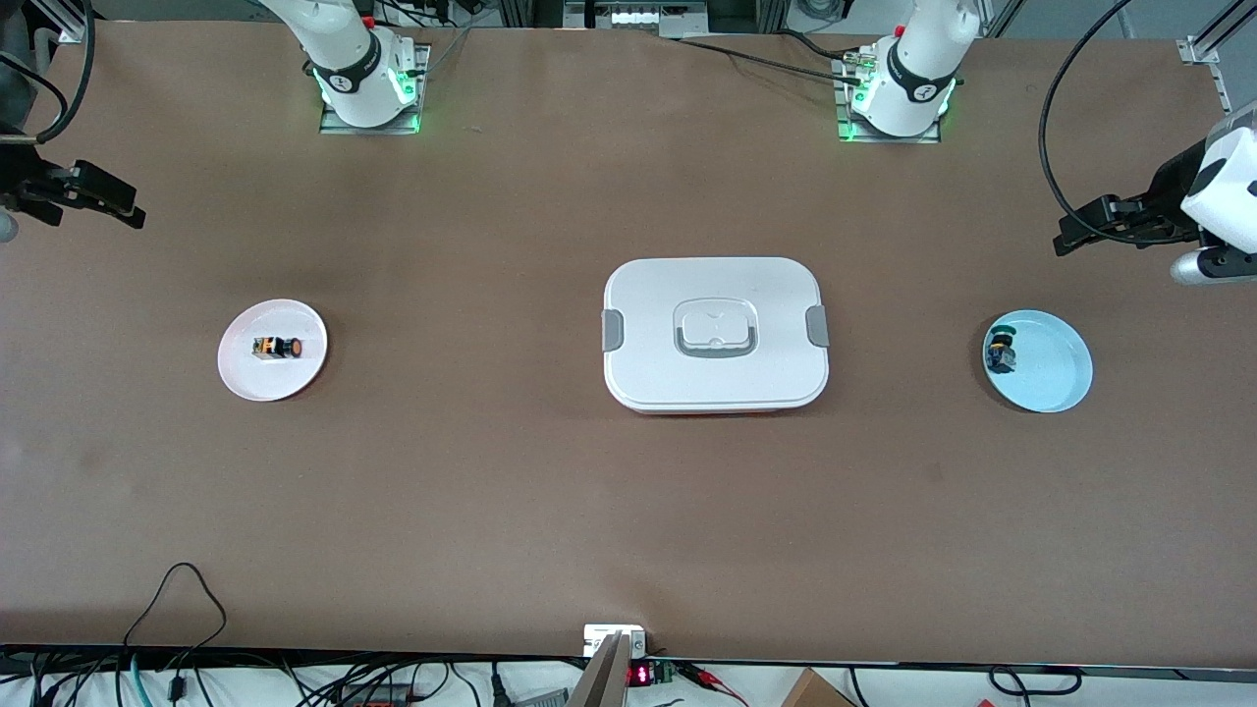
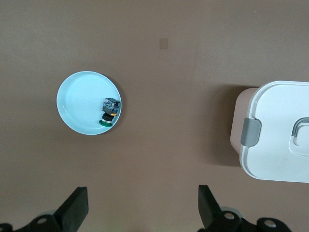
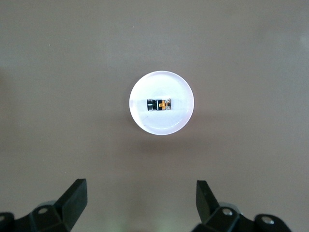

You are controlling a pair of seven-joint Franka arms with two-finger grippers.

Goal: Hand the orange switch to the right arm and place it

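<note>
Nearest the camera is just the little red readout (image 1: 638,676) and a tangle of cables (image 1: 177,628) at the table's (image 1: 628,511) 6 o'clock edge, nothing to do with the job.

Taking the white lidded box (image 1: 658,378) as the dial's centre in the front view, the orange switch (image 1: 276,348) lies on its side on a pale plate (image 1: 245,383) at 9 o'clock, at the right arm's end. A green switch (image 1: 1002,352) sits on a blue plate (image 1: 1061,378) at 3 o'clock, at the left arm's end.

The right end effector (image 1: 93,191) hangs released at about 10 o'clock, over bare table by the edge, holding nothing. The left end effector (image 1: 1105,221) hangs at 2 o'clock, also spread wide and holding nothing.

Honestly this fits two readings. Either the orange switch got set on that plate by the right arm and we're done, or it's parked there waiting to be moved. Can't call it from this.

What could go wrong if it does get handled:
- It's small and lying sideways on a slick plate, so a slightly off pinch could skid it or drag the plate.
- A mid-air handover leaves little surface for two sets of fingers, so it could drop, probably onto the box lid.
- It could get mixed up with the green switch.
</note>
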